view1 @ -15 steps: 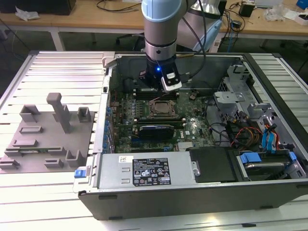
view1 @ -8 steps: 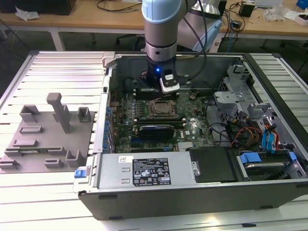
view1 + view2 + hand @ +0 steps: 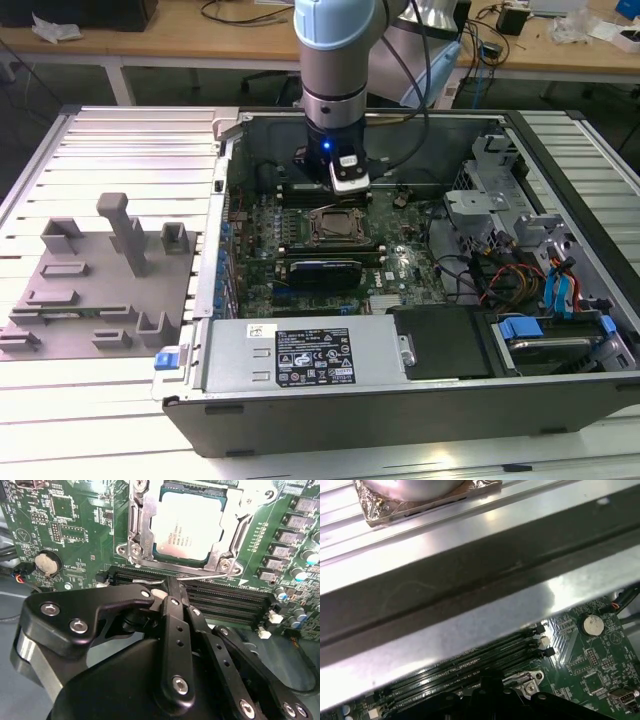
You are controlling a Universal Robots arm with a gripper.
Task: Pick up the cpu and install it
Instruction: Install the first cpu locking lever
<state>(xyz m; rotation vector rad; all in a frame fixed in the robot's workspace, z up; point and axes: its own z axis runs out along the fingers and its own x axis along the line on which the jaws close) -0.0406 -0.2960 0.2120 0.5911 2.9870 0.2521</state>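
Find cpu point(image 3: 187, 525) lying flat inside socket frame point(image 3: 134, 525). Judge it light, rigid, slick-topped, fragile underneath; best taken by opposite edges. Find gripper point(image 3: 172, 585) just beside socket frame, jaws together, holding nothing.

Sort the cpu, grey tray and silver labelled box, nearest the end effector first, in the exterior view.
1. cpu, in its socket by the end effector.
2. silver labelled box, at the case's near wall.
3. grey tray, outside the case, exterior view's left.
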